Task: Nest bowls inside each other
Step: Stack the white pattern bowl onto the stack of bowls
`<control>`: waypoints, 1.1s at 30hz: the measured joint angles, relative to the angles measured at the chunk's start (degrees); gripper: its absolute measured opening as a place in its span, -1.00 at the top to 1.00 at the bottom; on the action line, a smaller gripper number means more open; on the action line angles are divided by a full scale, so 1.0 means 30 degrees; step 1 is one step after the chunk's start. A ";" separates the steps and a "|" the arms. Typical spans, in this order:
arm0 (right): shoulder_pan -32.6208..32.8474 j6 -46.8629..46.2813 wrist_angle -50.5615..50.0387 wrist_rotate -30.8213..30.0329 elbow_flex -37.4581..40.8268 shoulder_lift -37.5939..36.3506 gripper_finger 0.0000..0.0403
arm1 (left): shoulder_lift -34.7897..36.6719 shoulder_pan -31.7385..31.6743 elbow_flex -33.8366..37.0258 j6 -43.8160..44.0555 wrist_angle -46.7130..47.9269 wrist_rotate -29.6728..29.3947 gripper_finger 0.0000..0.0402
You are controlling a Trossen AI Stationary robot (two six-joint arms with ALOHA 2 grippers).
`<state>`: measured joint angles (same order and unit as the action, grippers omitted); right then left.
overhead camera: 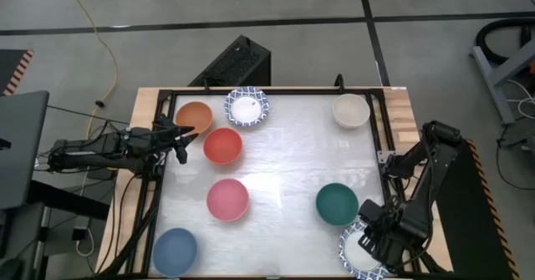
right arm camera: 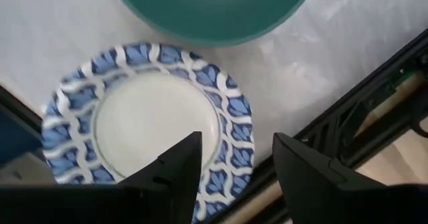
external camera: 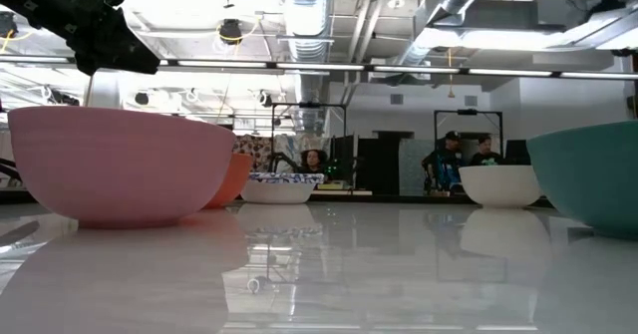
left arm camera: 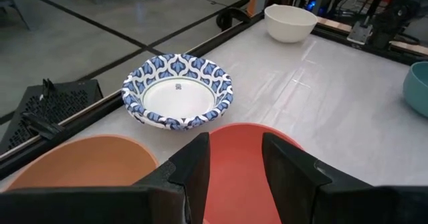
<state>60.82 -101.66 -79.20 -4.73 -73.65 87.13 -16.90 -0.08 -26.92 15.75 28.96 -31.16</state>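
At the near edge of the desk [overhead camera: 284, 155], the right gripper [overhead camera: 370, 248] hangs over a patterned bowl [right arm camera: 144, 127] in the near right corner, fingers half open and holding nothing. One finger sits over the white inside and the other outside the blue rim, which looks like a line-up to pinch the wall and lift. Just beyond it, nearly touching, stands the green bowl [overhead camera: 337, 203], probably the nest it is meant for. The blue bowl [overhead camera: 175, 251] sits alone in the near left corner, and the pink bowl [overhead camera: 227, 199] stands further in, near the middle.

Past these, the left gripper [overhead camera: 180, 142] reaches in from the left edge, fingers partly open and empty. It hovers well above the table near the red bowl [left arm camera: 244, 164], not in a pose for gripping the wall. The orange bowl [left arm camera: 83, 160] lies just beside the red one. At the far edge stand a second patterned bowl [left arm camera: 178, 90] and, well apart to the right, the cream bowl [overhead camera: 350, 110].

All are small, round, upright and empty, and none is nested yet. Their like size suggests each will seat high in the next.
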 joint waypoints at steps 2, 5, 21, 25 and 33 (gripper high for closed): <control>-0.0194 0.0722 -0.0005 0.0462 0.0000 0.0000 0.01 | 0.0004 0.0000 0.0000 0.0005 0.0004 0.0000 0.37; -0.0479 0.1797 -0.0167 0.0683 0.0000 -0.0036 0.05 | -0.0001 -0.0002 0.0000 0.0012 0.0001 0.0000 0.37; -0.2010 0.3984 0.0702 0.0934 0.2744 -0.2689 0.17 | 0.0004 0.0000 0.0000 0.0053 0.0004 -0.0131 0.37; -0.1792 0.3093 0.2977 0.1740 0.5128 -0.4179 0.21 | -0.0004 -0.0001 0.0000 0.0057 0.0004 -0.0131 0.37; -0.1518 0.2104 0.6652 0.1690 0.8383 -0.6089 0.23 | 0.0004 -0.0002 0.0000 0.0051 0.0011 -0.0131 0.37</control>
<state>56.27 -95.35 -59.25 0.35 -48.50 68.86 -16.88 -0.08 -26.92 15.90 28.99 -31.55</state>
